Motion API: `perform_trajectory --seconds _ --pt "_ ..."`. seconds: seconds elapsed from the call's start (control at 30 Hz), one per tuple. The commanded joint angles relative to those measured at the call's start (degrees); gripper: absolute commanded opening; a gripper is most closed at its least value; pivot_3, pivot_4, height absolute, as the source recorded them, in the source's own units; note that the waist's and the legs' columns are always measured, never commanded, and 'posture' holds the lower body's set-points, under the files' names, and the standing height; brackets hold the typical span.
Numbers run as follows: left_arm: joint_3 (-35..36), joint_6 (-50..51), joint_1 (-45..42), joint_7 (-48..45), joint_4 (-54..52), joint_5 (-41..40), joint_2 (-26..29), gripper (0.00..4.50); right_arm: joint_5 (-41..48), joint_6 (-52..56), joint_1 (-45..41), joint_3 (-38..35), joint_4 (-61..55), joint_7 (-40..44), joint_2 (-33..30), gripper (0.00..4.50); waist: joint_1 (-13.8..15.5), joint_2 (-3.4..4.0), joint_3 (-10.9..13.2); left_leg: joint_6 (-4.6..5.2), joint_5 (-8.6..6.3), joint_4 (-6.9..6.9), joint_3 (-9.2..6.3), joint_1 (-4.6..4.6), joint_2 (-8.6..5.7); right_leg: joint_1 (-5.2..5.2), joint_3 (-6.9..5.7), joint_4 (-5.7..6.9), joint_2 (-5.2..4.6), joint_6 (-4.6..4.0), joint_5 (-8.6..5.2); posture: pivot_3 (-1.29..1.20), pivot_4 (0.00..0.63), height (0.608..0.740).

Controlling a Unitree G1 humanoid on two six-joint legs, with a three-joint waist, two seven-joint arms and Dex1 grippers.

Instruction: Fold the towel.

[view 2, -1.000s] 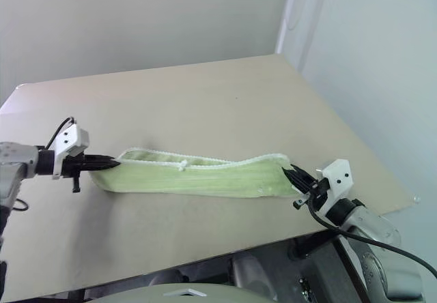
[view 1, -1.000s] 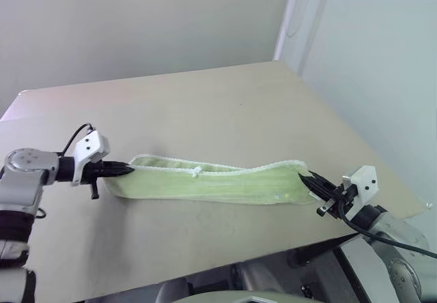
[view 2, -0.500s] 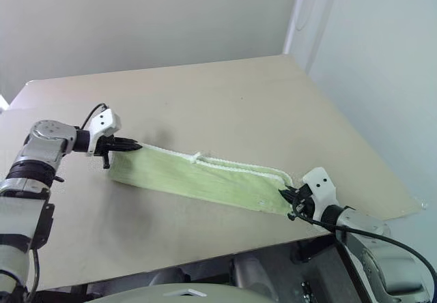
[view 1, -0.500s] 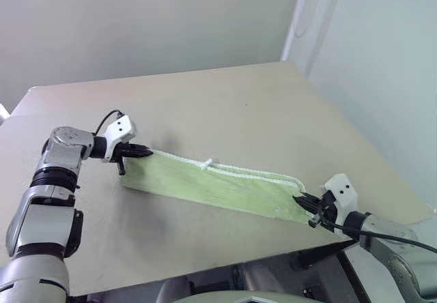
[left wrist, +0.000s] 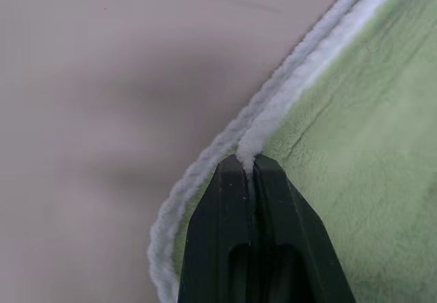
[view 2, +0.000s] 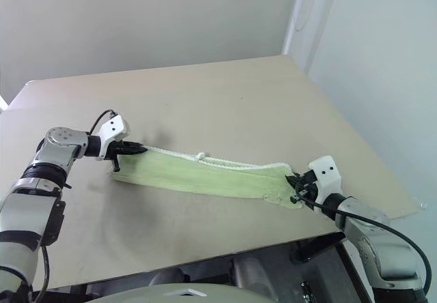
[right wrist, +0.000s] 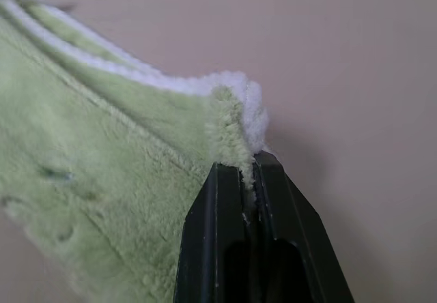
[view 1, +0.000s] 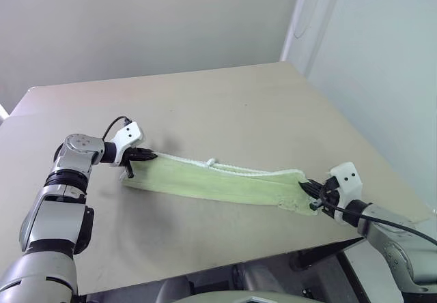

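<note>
Towel [view 1: 218, 183] lies as a long folded strip across the near part of the counter [view 1: 225, 112], running from left-centre to the near right edge, w/ its white edging on the far side. Left end effector [view 1: 147, 156] is clamped tight on the towel's left end at the edging. Right end effector [view 1: 313, 188] is pinched closed on the right end corner.

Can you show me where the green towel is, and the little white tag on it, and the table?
Pale lime-green terry towel [view 1: 225, 185], left eye view, middle of the cloth.
Small white tag [view 1: 211, 162], left eye view, on the stitched top edging.
Beige table [view 1: 225, 105], left eye view, bare top beyond the towel.
</note>
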Motion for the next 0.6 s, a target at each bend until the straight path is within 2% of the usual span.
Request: perform_trajectory --seconds 0.03,0.13,0.3,0.43,0.47,0.6 --pt "2.19 -0.08 -2.09 0.65 0.16 -1.00 -0.11 0.24 -1.00 0.45 -1.46 -0.61 0.50 0.13 -0.97 0.26 0.00 0.00 0.00 0.00 0.00 0.00 0.00 0.00 0.00 0.00 0.00 0.00 0.00 0.00 0.00 0.00 0.000 0.712" --pt "2.51 0.54 -2.15 -0.37 0.24 -1.12 0.03 1.06 -0.62 1.21 -1.73 -0.81 0.63 0.70 -0.62 1.09 -0.06 0.00 0.00 0.00 0.00 0.00 0.00 0.01 0.00 0.00 0.00 0.01 0.01 0.00 0.00 0.00 0.000 0.712" --pt "2.69 -0.22 -1.61 0.01 0.23 0.02 1.21 2.89 1.07 3.00 -1.56 -1.40 -1.25 2.07 -0.53 2.88 -0.06 0.00 0.00 0.00 0.00 0.00 0.00 0.01 0.00 0.00 0.00 0.02 0.01 0.00 0.00 0.00 0.000 0.712" --pt "2.86 -1.18 -2.03 3.91 0.73 0.81 1.85 4.33 3.78 6.03 -1.28 -3.94 -3.27 2.24 -0.59 4.35 -0.05 0.00 0.00 0.00 0.00 -0.01 -0.01 0.03 0.00 0.00 0.00 0.04 0.01 0.00 0.00 0.00 0.000 0.712" --pt "3.03 -1.47 -2.22 5.50 0.93 0.90 1.82 4.48 4.86 7.18 -1.80 -5.34 -3.13 1.70 -0.34 4.49 -0.03 0.00 0.00 0.00 0.00 0.00 -0.01 0.03 0.00 0.00 0.00 0.04 0.01 0.00 0.00 0.00 0.000 0.712" --pt "4.74 -1.75 -3.00 10.88 1.19 -0.07 1.38 4.48 15.35 15.12 -4.47 -14.72 -3.37 -0.80 1.77 4.49 -0.01 -0.01 0.00 0.00 0.00 0.01 0.00 0.02 0.00 0.01 0.00 0.04 0.00 0.01 0.01 0.00 0.000 0.712"
